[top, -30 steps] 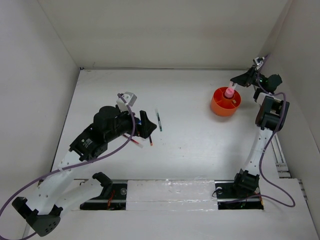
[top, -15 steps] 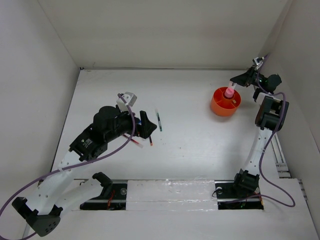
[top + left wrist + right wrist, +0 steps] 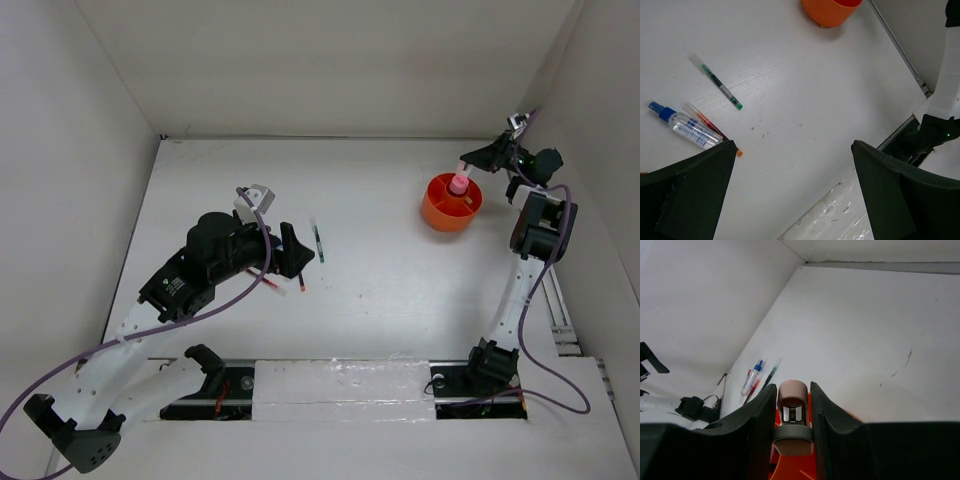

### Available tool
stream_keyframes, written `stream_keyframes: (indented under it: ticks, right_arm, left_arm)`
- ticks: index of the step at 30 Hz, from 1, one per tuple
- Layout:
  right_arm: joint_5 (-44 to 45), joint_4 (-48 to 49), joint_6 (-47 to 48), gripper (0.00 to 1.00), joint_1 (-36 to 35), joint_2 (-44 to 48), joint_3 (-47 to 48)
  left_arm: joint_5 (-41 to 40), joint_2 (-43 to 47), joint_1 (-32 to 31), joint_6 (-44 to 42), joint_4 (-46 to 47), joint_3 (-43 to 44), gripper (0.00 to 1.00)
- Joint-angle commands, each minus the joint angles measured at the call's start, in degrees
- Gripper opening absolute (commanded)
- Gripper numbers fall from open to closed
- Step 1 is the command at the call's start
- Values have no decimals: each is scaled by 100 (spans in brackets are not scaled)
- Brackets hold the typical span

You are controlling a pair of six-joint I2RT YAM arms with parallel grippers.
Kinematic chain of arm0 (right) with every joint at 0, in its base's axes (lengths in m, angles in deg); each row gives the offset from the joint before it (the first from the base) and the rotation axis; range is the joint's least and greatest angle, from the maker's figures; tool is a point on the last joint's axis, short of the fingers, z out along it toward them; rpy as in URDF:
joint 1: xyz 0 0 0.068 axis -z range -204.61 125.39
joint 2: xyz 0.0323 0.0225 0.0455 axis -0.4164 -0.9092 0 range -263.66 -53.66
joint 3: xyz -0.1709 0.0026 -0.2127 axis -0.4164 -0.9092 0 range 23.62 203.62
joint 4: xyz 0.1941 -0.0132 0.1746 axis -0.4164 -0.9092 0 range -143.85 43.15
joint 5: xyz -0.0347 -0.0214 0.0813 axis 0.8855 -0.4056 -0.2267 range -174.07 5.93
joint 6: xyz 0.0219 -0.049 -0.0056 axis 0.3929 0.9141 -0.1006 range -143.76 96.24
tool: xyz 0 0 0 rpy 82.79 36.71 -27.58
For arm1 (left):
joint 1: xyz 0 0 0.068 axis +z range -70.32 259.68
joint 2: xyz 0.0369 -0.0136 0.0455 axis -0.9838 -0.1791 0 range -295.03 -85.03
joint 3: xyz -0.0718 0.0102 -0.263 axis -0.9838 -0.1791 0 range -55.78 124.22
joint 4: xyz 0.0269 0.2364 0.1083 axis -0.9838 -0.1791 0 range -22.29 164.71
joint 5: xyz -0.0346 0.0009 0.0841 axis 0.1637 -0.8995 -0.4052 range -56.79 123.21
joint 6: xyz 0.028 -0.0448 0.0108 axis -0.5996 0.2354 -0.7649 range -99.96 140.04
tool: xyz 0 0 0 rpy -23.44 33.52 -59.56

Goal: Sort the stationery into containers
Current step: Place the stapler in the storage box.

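Left side, nearest: my left gripper point(image 3: 794, 145) hangs over the table point(image 3: 400, 300) with jaws wide apart and nothing between them; the loose stationery lies to one side of the gap, not under it; in the wrist view it sits toward the left finger point(image 3: 700, 180).

The clear blue-capped bottle point(image 3: 686, 127) and a thin red pen point(image 3: 704, 120) lie side by side, touching or nearly so, long axes parallel on a diagonal; the dark green pen point(image 3: 717, 83) lies just beyond them at much the same slant, apart from both. My left arm is far nearer these than my right; my judgement: shift sideways and turn the jaws across a long axis before closing.

Far right: my right gripper point(image 3: 792, 405) is clamped on the pink-capped reddish cylinder point(image 3: 792, 390), upright, directly over the orange tub point(image 3: 440, 215); which compartment lies below, I cannot tell.

Table white with a few faint specks; white walls close on three sides; the tub sits near the right wall.
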Motion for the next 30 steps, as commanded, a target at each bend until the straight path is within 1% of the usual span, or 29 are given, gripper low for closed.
stream_keyframes:
  ticks: [1, 8, 20, 23, 25, 26, 29, 30]
  right_arm:
    - [151, 2508, 313, 0, 57, 194, 79]
    - [203, 2455, 497, 0, 110, 308, -192]
    - [151, 2719, 664, 1, 110, 414, -492]
    - [98, 2771, 664, 7, 110, 414, -492]
    - [98, 2772, 664, 13, 110, 414, -554]
    - [98, 2824, 664, 19, 110, 414, -554]
    - [98, 2876, 664, 30, 110, 414, -615]
    - [98, 2877, 716, 31, 110, 466, -615]
  left_arm:
    - [97, 89, 25, -64, 249, -22, 100]
    - [150, 89, 25, -64, 249, -22, 100]
    - [150, 89, 25, -116, 249, -22, 100]
    - [202, 89, 25, -116, 249, -22, 100]
    - [202, 89, 25, -116, 249, -22, 100]
    - [202, 89, 25, -116, 249, -22, 100]
    - [202, 89, 25, -116, 249, -22, 100]
    - [202, 89, 25, -116, 249, -22, 100]
